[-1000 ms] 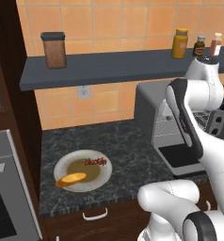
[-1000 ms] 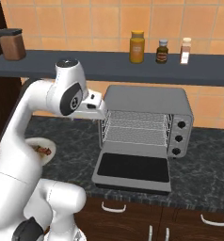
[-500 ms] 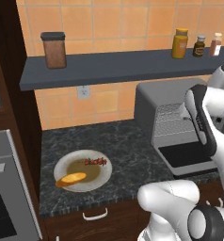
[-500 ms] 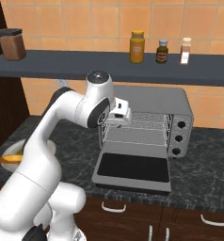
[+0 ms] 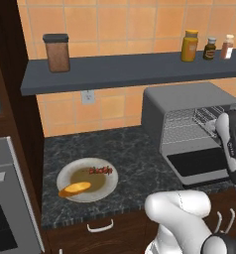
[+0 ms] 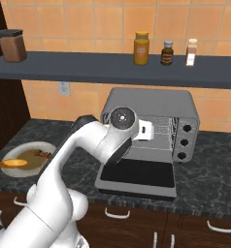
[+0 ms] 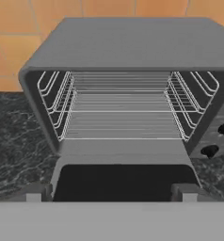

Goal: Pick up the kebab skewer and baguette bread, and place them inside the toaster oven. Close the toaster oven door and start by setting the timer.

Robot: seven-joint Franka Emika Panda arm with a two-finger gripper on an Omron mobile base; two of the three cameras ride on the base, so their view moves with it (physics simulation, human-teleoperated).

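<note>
Kebab skewer (image 5: 100, 170): one, lying on the white plate (image 5: 110, 184), toward its far right side.
Baguette bread (image 5: 75, 188): one, at the plate's near left edge, across from the skewer and apart from it.
Toaster oven (image 6: 151, 104): one, on the dark counter (image 5: 135, 154) well right of the plate; wire rack (image 7: 123, 117) bare, nothing loaded.
Toaster oven door (image 6: 138, 173): folded down flat, dark glass facing up.
Gripper (image 7: 109, 192): in front of the oven mouth, above the lowered door; fingers spread wide, holding nothing.
Knobs (image 6: 184, 142): three down the oven's right side.
Shelf items: one brown canister (image 5: 57, 52) on the left, three bottles (image 5: 208, 46) on the right.
Risk: both foods are far from the hand, so a wide swing back could clip the open door or the oven's frame.
Risk: skewer and loaf share the plate; a wide-open approach may nudge the loaf while closing on the thin stick.
</note>
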